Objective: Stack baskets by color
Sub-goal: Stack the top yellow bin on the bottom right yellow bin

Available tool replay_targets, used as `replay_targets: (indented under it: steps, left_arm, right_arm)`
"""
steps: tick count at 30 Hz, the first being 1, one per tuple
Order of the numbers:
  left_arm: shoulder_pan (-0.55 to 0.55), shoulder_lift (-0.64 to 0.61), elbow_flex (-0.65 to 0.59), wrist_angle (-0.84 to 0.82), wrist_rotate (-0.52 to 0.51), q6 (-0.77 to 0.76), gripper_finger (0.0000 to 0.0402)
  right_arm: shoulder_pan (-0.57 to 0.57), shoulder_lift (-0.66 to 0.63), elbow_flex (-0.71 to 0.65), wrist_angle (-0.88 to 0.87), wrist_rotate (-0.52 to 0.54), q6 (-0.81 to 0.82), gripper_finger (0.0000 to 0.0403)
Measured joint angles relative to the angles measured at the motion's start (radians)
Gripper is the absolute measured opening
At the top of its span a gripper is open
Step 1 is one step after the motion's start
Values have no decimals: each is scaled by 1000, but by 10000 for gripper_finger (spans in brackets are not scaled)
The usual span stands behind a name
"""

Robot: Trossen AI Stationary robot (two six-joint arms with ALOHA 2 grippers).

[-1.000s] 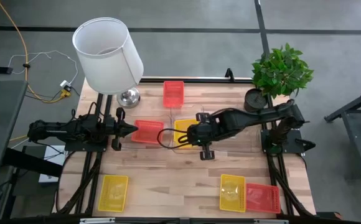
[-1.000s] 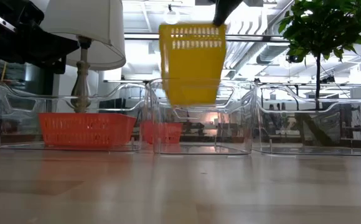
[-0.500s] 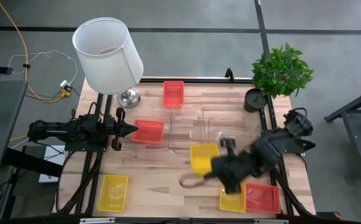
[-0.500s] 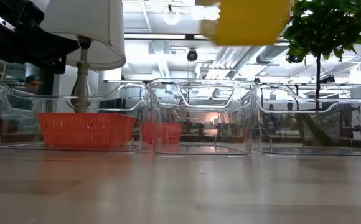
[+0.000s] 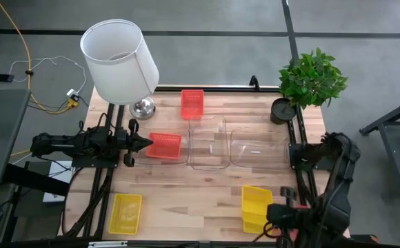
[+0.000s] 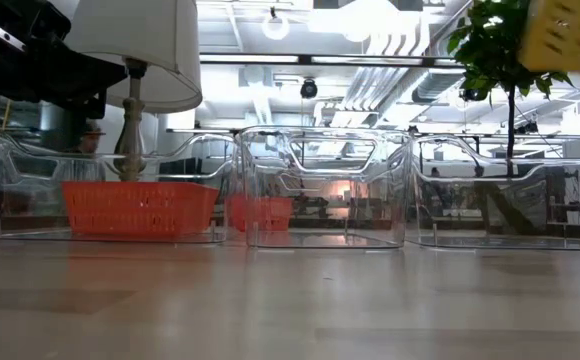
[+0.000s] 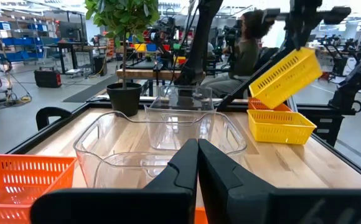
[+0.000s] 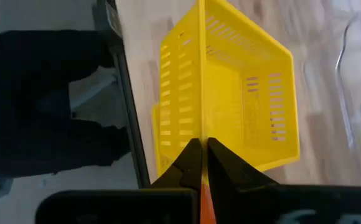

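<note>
My right gripper (image 8: 203, 146) is shut on a yellow basket (image 5: 256, 201) and holds it tilted above the table's near right corner. It hangs just over a second yellow basket (image 7: 279, 126) that lies there beside a red one (image 7: 264, 106). In the low view the held basket (image 6: 567, 35) shows high at the right. Another yellow basket (image 5: 125, 212) lies near left. One red basket (image 5: 164, 146) sits in the left clear bin, one (image 5: 192, 103) at the far edge. My left gripper (image 5: 145, 143) waits shut at the left, pointing level. My right gripper pinches the rim of one side wall (image 8: 200, 127) of the yellow basket, one finger inside the basket and one outside. The fingers slant down from above. The basket is lifted clear and tilted, with its opening toward the table's far side.
Two clear bins (image 5: 207, 145) (image 5: 258, 148) stand mid-table with nothing in them. A lamp (image 5: 121, 62) is at the far left and a potted plant (image 5: 310, 79) at the far right. A person in dark clothes (image 8: 43, 106) stands just off the near edge.
My right gripper has swung from over the middle clear bin toward the table's near right corner, rolling its wrist and staying shut. The yellow basket went with it, clear of the bin, and has turned from hanging down to tilted over the lying yellow basket.
</note>
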Motion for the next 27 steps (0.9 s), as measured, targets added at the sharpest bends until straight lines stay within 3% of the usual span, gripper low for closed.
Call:
replay_targets:
  steps: [13, 27]
  left_arm:
    - [0, 0, 0, 0, 0, 0, 0]
    - [0, 0, 0, 0, 0, 0, 0]
  right_arm:
    - [56, 0, -218, 131, -33, 116, 0]
    - [61, -1, -236, 180, 1, 117, 0]
